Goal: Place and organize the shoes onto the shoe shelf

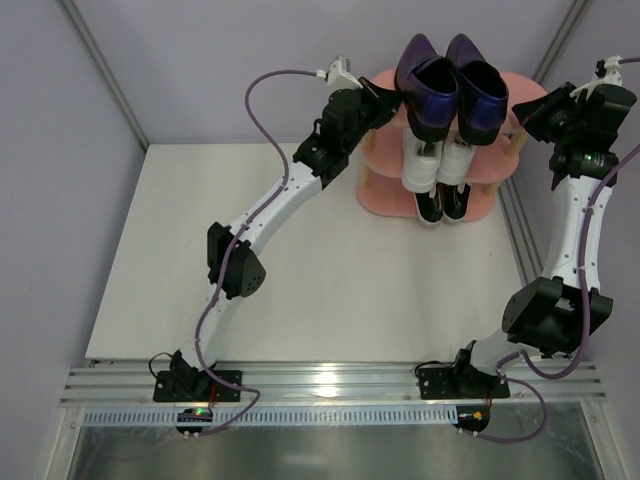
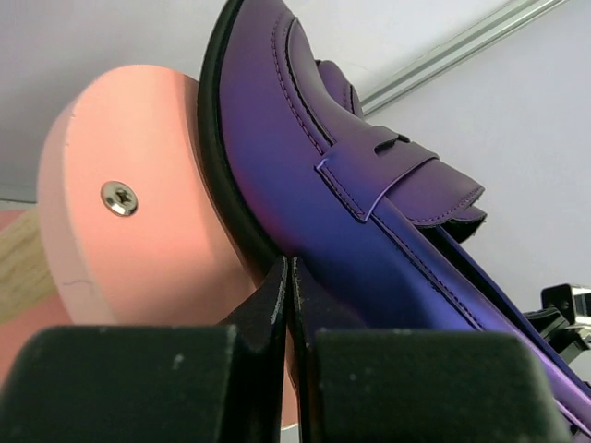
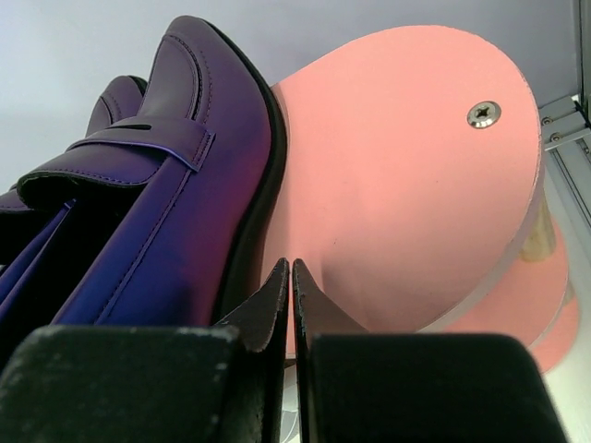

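Note:
The pink shoe shelf (image 1: pixel 385 195) stands at the table's far right. Two glossy purple loafers (image 1: pixel 428 85) (image 1: pixel 478 85) lie side by side on its top board. White sneakers (image 1: pixel 437 165) sit on the middle tier and black sneakers (image 1: pixel 443 207) on the bottom tier, mostly hidden. My left gripper (image 1: pixel 385 95) is shut and empty at the left end of the top board (image 2: pixel 138 268), tips against the left loafer (image 2: pixel 351 212). My right gripper (image 1: pixel 530 112) is shut and empty at the right end of the top board (image 3: pixel 406 185), beside the right loafer (image 3: pixel 175 212).
An aluminium frame post (image 1: pixel 100 70) rises at the back left and a rail (image 1: pixel 515 240) runs along the table's right edge. A metal rail (image 1: pixel 330 380) carries the arm bases at the near edge. The white tabletop (image 1: pixel 300 280) lies in front of the shelf.

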You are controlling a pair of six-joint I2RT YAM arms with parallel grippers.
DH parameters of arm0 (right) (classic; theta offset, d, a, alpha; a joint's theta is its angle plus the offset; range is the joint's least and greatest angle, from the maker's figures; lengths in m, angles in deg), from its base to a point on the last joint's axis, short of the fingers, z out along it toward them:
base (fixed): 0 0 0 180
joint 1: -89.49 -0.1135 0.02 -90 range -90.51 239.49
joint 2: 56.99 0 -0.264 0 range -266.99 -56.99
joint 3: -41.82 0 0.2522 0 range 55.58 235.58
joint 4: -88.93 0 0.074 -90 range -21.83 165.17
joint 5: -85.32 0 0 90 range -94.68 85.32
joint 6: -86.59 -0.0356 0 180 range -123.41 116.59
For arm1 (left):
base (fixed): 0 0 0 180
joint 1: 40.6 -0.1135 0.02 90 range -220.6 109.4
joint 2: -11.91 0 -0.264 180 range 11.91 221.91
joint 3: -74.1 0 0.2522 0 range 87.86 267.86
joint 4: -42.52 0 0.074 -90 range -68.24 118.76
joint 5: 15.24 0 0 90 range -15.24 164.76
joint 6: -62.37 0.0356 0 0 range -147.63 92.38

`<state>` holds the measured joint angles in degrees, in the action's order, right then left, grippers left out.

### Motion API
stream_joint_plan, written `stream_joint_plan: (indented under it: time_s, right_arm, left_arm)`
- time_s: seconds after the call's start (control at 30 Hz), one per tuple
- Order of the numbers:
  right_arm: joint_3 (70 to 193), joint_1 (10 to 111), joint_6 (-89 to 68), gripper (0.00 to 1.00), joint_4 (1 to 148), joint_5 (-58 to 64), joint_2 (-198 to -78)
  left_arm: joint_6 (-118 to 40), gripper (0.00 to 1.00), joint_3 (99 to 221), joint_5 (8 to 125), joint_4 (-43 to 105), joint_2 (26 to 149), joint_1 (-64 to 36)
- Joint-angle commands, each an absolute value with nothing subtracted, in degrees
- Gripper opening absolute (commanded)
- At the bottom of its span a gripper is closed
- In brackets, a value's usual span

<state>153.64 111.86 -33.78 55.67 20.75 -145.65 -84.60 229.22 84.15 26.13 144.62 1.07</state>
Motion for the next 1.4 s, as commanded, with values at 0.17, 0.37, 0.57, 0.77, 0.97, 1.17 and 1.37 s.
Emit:
stream_joint_plan:
  time_s: [0.17, 0.37, 0.57, 0.77, 0.97, 1.17, 1.37]
  right_arm:
    - [153.0, 112.0, -35.2, 0.04, 59.2, 22.8, -145.1]
    - [153.0, 112.0, -35.4, 0.04, 59.4, 23.5, -144.6]
    - [153.1, 112.0, -35.4, 0.04, 59.4, 22.7, -143.8]
    - [152.8, 112.0, -35.5, 0.04, 59.3, 17.1, -140.8]
    - [151.6, 112.0, -34.3, 0.04, 57.5, 8.2, -135.0]
    - [148.8, 112.1, -31.3, 0.23, 53.9, 5.7, -127.4]
    - [137.9, 112.0, -31.3, 0.77, 54.3, 11.7, -115.4]
  left_arm:
    - [-87.7, 0.00, 232.3, 81.4, 30.5, 146.9, 4.1]
    - [-88.6, 0.00, 232.3, 81.1, 30.0, 148.1, 4.1]
    - [-86.9, 0.00, 228.8, 80.8, 28.9, 144.4, 2.2]
    - [-83.4, 0.08, 216.3, 82.0, 29.9, 132.1, -2.2]
    - [-79.8, 0.42, 206.3, 82.5, 29.8, 120.8, -7.5]
    - [-75.3, 0.79, 198.8, 82.2, 19.6, 109.9, -8.7]
    - [-75.0, 1.00, 179.7, 80.7, 15.5, 95.1, -8.2]
